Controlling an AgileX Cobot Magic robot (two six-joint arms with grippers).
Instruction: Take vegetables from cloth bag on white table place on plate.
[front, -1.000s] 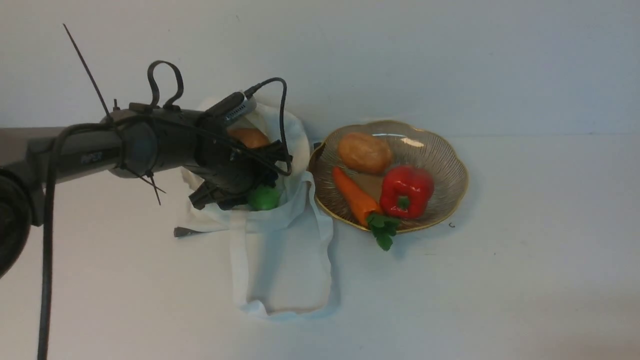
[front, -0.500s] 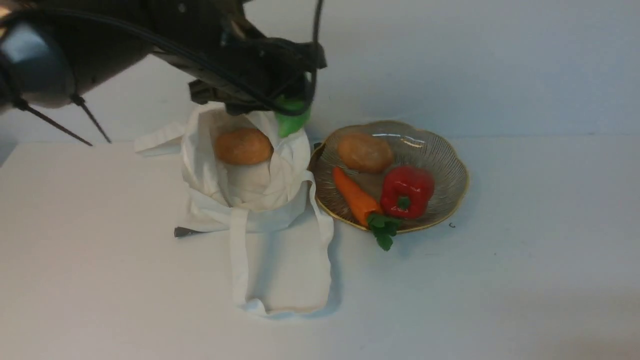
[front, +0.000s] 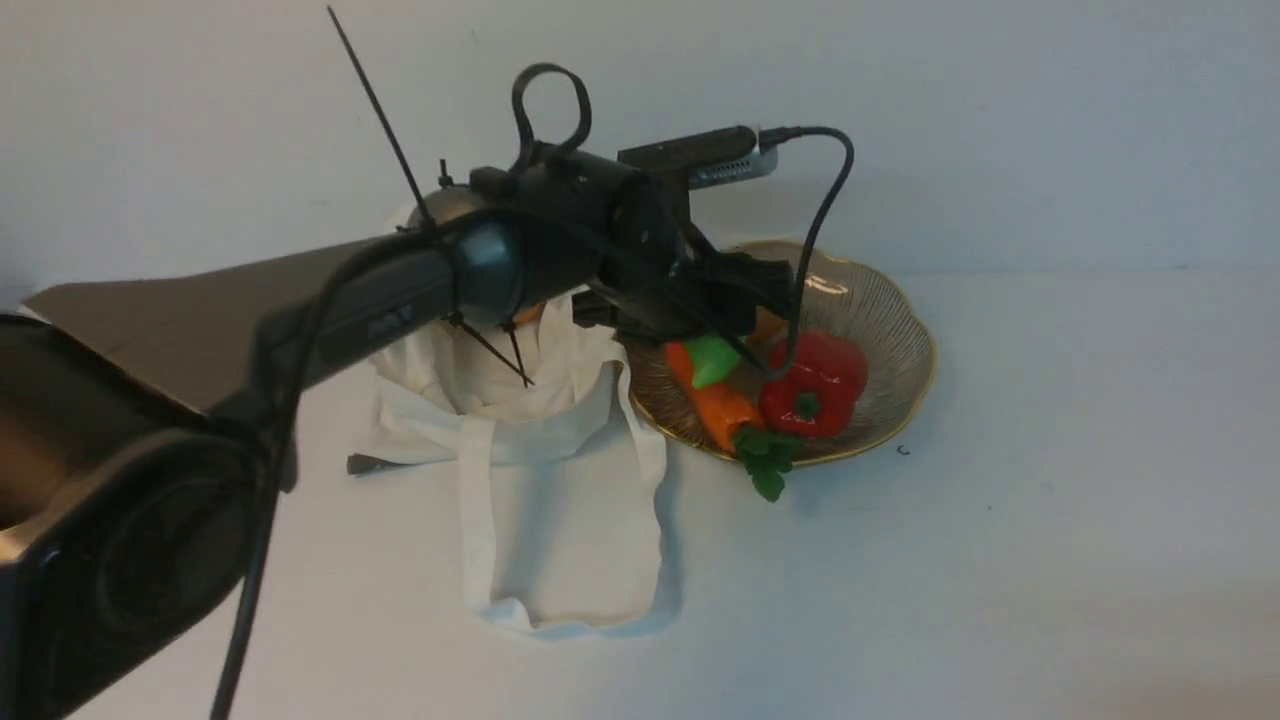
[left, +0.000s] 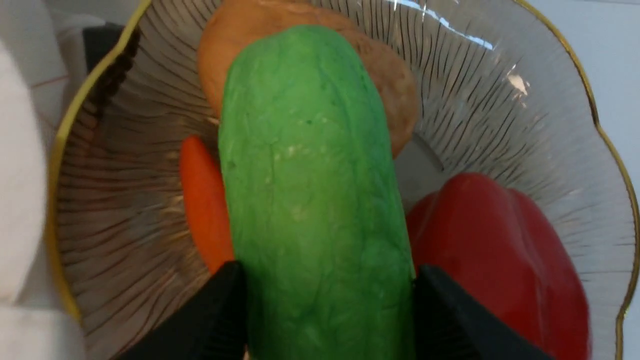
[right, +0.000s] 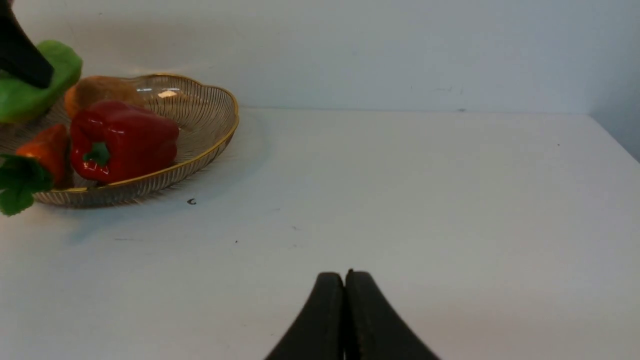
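The left gripper (left: 327, 280) was clamped across the middle of the green toy cucumber (left: 305, 175). It held the cucumber over the plate (left: 500, 110), right of centre in the front view, between the carrot (left: 200, 200) and the red bell pepper (left: 500, 260). The right gripper (right: 345, 280) was pinched closed on nothing. The cucumber appeared light, rigid and glossy, so probably slippery, and a hold across its narrow width near mid-length was judged most secure.
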